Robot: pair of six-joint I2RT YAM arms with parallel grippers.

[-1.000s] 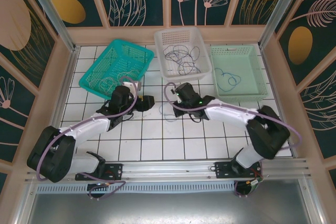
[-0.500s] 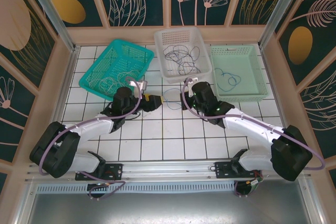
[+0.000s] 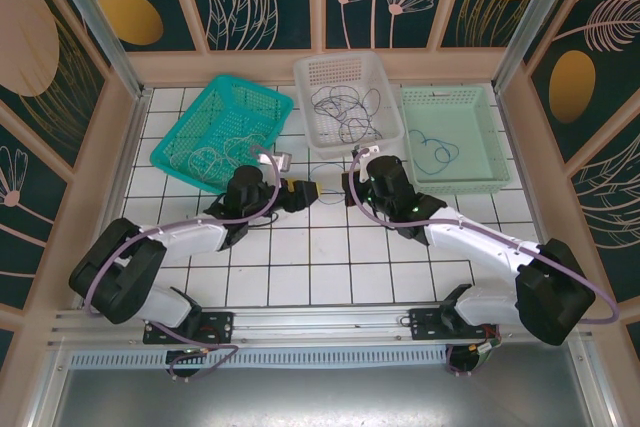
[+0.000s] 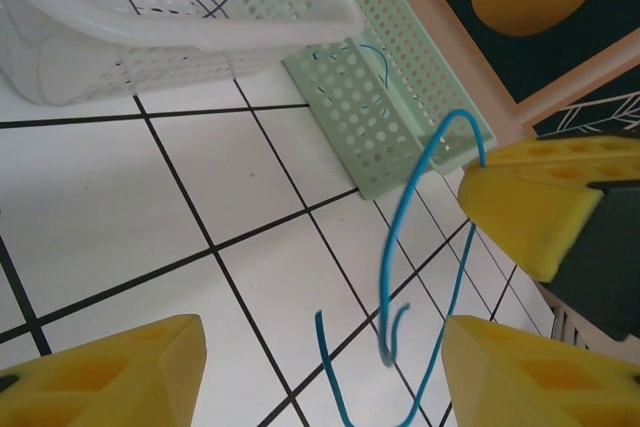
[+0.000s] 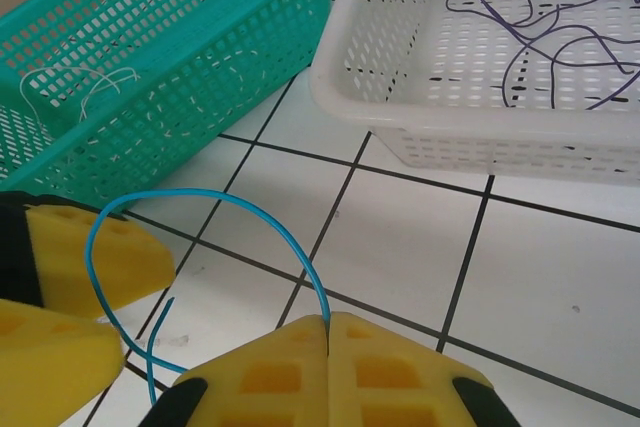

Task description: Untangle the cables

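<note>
Because the blue cable (image 5: pixel 205 194) looks light and springy, close your open left gripper (image 4: pixel 320 367) just left of the right gripper (image 5: pixel 328 332) clamped on it.

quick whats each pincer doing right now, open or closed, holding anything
left pincer: open, jaws standing either side of the blue cable, not gripping it
right pincer: closed on the blue cable

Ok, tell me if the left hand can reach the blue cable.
Probably yes: the blue cable hangs from the shut right hand, between the open fingers of the left hand, with nothing in the way.
</note>
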